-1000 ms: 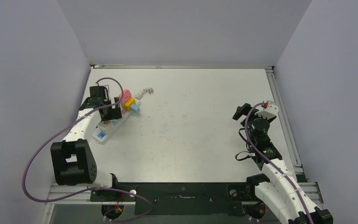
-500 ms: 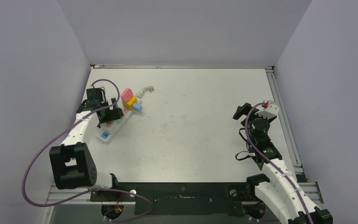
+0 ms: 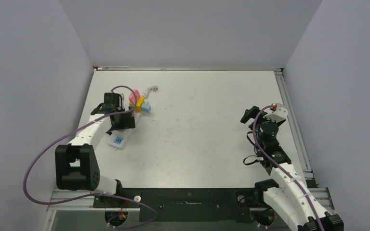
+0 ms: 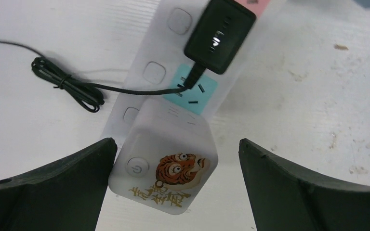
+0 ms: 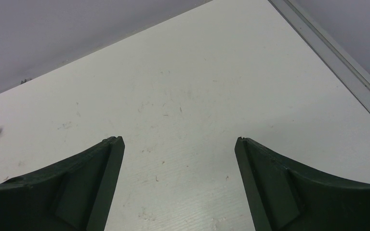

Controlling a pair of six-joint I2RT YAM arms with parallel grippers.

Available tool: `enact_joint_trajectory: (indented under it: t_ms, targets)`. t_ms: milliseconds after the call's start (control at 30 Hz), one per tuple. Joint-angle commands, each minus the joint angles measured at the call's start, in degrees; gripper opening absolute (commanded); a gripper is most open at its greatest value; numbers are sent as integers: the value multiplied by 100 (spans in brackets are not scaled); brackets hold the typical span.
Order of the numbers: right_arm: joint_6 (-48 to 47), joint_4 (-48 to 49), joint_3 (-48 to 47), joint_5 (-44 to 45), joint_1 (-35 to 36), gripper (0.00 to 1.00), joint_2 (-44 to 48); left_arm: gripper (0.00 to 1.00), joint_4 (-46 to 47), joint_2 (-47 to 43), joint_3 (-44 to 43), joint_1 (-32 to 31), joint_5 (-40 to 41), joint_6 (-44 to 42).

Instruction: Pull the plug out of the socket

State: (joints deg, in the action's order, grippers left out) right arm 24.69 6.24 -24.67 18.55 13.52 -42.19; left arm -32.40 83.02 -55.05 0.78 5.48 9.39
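White table (image 3: 202,134): the work surface, with my two arms bolted at its near edge. My left arm (image 3: 87,131) reaches to the far left part of the table; my right arm (image 3: 275,161) stands well apart, at the right side.

The socket (image 4: 166,159): a long white strip lying flat and diagonal under my left wrist. Toward its near end sits a white block with a tiger print and a round button, and a teal outlet face (image 4: 198,94) comes next.

My left gripper (image 4: 176,142) hangs above that near end, fingers spread wide to either side and touching nothing. My right gripper (image 5: 179,139) is likewise spread wide, over bare table.

The plug (image 4: 219,34): a black block seated on the strip just beyond the teal face.

Its thin black cord (image 4: 70,86) crosses the strip and lies bundled on the table beside it.
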Motion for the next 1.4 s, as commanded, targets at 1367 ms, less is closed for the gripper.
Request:
enact_joint_trajectory:
  t_ms: [1367]
  targets:
    - [303, -1422, -4704, -329, 4106, 96, -5699, 96, 837, -2581, 585, -450, -1320, 799]
